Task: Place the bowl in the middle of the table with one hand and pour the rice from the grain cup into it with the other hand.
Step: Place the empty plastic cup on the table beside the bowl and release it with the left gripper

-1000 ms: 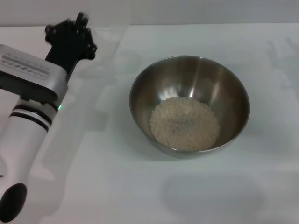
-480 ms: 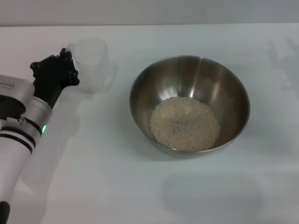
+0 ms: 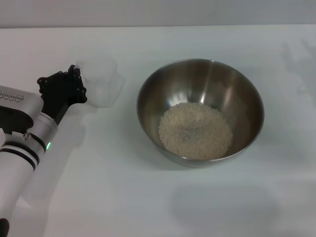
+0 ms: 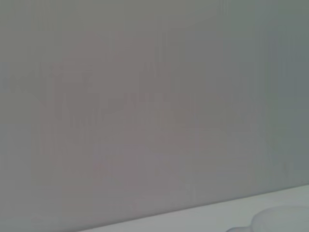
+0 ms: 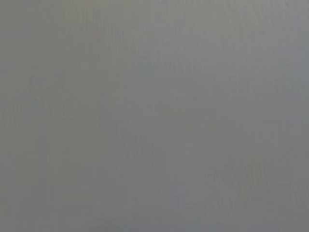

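Note:
The steel bowl stands on the white table, a little right of the middle. A mound of rice lies in its bottom. The clear grain cup stands upright to the bowl's left and looks empty. My left gripper is against the cup's left side and holds it at the rim or handle. The left wrist view shows a grey wall and a strip of table. My right gripper is out of view, and its wrist view shows plain grey.
My left arm reaches in from the lower left corner. The table's far edge meets a grey wall at the back.
My left arm has come down and a little to the left. The cup came with it and now sits lower, upright by the table surface. The bowl and rice have not moved.

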Robot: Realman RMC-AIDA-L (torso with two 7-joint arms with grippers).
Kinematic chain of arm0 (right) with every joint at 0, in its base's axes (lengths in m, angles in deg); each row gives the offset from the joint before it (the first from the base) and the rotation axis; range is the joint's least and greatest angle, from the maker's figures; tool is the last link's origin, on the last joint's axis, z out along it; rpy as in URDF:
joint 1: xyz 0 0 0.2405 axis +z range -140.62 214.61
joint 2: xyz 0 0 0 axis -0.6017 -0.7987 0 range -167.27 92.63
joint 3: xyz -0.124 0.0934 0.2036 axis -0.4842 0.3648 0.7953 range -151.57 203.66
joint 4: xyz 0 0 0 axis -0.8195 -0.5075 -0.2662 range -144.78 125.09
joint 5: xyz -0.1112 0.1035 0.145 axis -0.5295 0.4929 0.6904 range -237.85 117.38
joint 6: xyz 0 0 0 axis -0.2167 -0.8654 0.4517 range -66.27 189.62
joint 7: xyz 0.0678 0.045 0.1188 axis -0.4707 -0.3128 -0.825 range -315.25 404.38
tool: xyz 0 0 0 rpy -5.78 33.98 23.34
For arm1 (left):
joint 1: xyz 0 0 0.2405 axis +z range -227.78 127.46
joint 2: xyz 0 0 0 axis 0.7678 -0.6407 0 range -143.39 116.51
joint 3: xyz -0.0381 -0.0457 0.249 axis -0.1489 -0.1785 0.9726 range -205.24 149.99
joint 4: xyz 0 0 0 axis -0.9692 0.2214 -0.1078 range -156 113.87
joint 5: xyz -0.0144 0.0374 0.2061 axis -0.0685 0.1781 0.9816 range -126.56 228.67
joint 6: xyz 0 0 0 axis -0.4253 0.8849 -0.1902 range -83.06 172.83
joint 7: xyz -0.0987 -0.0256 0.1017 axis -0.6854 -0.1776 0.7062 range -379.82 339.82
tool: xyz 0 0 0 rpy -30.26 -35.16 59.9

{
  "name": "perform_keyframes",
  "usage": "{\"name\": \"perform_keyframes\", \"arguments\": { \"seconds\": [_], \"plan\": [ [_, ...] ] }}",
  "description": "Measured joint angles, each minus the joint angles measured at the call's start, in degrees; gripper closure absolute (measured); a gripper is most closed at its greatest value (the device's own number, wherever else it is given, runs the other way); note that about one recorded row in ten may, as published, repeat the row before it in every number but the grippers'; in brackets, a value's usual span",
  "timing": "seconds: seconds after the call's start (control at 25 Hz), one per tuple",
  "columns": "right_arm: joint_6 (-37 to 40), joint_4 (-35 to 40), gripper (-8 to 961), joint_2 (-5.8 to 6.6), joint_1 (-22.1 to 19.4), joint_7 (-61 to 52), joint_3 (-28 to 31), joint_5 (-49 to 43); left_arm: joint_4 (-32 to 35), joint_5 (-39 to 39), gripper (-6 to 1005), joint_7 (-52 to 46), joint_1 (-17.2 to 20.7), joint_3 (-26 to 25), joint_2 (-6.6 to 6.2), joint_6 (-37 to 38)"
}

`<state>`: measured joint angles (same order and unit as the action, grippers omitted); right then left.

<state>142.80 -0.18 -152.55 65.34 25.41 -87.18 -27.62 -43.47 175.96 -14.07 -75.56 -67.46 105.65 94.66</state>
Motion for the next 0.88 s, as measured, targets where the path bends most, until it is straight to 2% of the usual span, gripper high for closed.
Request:
{"name": "perform_keyframes", "arguments": {
  "seconds": [0.32, 0.56, 0.72, 0.88],
  "plan": [
    [0.0, -0.1, 376, 0.01, 0.0, 0.0, -0.1, 0.0, -0.1, -0.2, 886, -1.0, -0.1, -0.1, 0.00, -1.8],
    [0.0, -0.1, 372, 0.01, 0.0, 0.0, 0.0, 0.0, 0.0, -0.3, 881, -5.8, 0.5, -0.7, -0.26, -2.6],
    [0.0, -0.3, 369, 0.08, 0.0, 0.0, 0.2, 0.0, -0.3, 0.0, 663, -6.4, 2.7, -0.6, -0.38, 0.0],
    [-0.5, -0.4, 367, 0.09, 0.0, 0.0, 0.2, 0.1, -0.8, 0.2, 565, -6.5, 6.6, 0.2, -0.33, 7.7]
  ]
}}
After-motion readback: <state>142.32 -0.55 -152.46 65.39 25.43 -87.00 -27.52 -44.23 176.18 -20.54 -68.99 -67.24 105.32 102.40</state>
